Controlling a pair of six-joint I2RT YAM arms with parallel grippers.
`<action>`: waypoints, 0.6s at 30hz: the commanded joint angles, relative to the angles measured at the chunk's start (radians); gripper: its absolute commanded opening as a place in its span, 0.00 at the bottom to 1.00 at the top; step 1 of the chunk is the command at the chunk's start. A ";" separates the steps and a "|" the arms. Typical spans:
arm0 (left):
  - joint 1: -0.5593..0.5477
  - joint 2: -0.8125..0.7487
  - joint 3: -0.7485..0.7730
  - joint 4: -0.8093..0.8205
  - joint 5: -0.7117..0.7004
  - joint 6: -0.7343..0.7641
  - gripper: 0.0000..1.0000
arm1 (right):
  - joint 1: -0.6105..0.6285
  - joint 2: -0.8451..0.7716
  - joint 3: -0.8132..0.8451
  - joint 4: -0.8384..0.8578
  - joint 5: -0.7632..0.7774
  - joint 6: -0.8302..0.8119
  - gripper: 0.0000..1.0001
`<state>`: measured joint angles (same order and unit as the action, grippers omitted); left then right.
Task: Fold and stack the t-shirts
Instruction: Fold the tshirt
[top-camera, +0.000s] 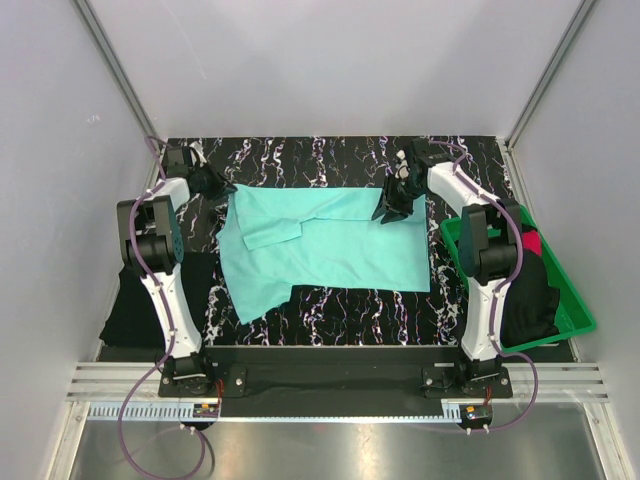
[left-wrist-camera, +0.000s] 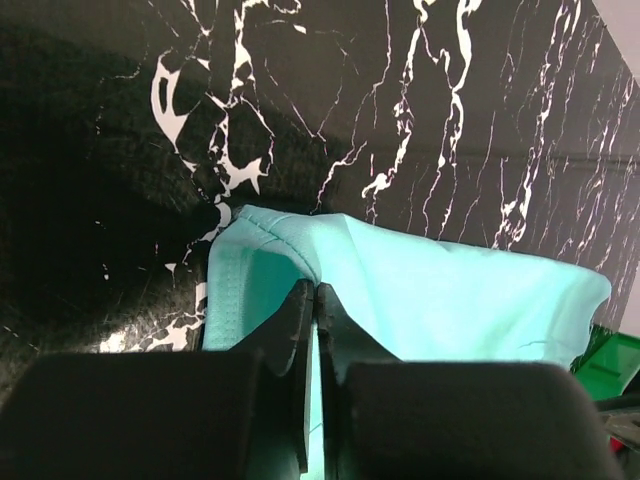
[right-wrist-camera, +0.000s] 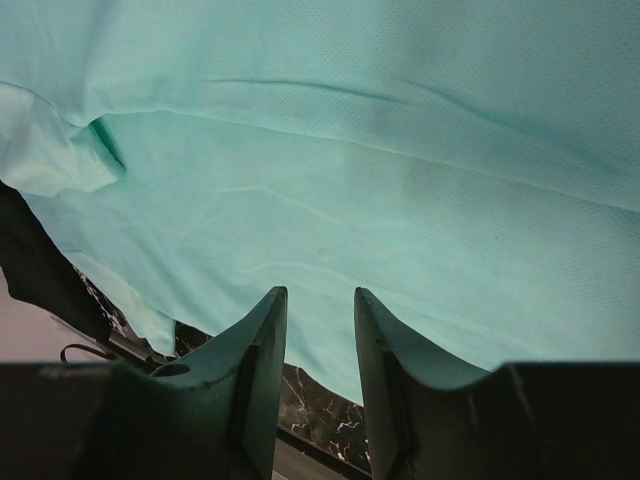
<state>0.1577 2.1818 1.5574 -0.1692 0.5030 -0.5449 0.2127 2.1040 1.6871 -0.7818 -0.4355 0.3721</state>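
Note:
The turquoise-mint t-shirt (top-camera: 330, 245) lies spread on the black marbled mat (top-camera: 330, 160), with a sleeve folded over its left half. My left gripper (top-camera: 213, 183) sits at the shirt's far left corner. In the left wrist view it (left-wrist-camera: 315, 292) is shut on the shirt's hem (left-wrist-camera: 450, 300). My right gripper (top-camera: 394, 206) is at the shirt's far right edge. In the right wrist view it (right-wrist-camera: 320, 296) is open, with only the shirt (right-wrist-camera: 350, 150) lying past its fingertips and nothing between the jaws.
A green tray (top-camera: 575, 300) at the right holds a black shirt (top-camera: 530, 295) and a red-pink one (top-camera: 531, 241). Another black shirt (top-camera: 135, 300) lies at the left beside the left arm. Grey walls enclose the table on three sides.

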 joint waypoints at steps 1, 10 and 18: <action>0.011 -0.030 -0.010 0.074 -0.049 -0.020 0.02 | -0.004 -0.003 0.034 0.021 0.004 0.010 0.40; 0.037 0.052 0.061 0.083 -0.043 -0.107 0.00 | -0.036 -0.007 -0.009 0.029 0.078 0.033 0.40; 0.048 0.013 0.081 -0.067 -0.063 -0.081 0.41 | -0.085 -0.016 0.016 0.032 0.182 0.048 0.42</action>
<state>0.1986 2.2364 1.5906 -0.1951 0.4587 -0.6426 0.1413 2.1071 1.6749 -0.7704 -0.3237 0.4114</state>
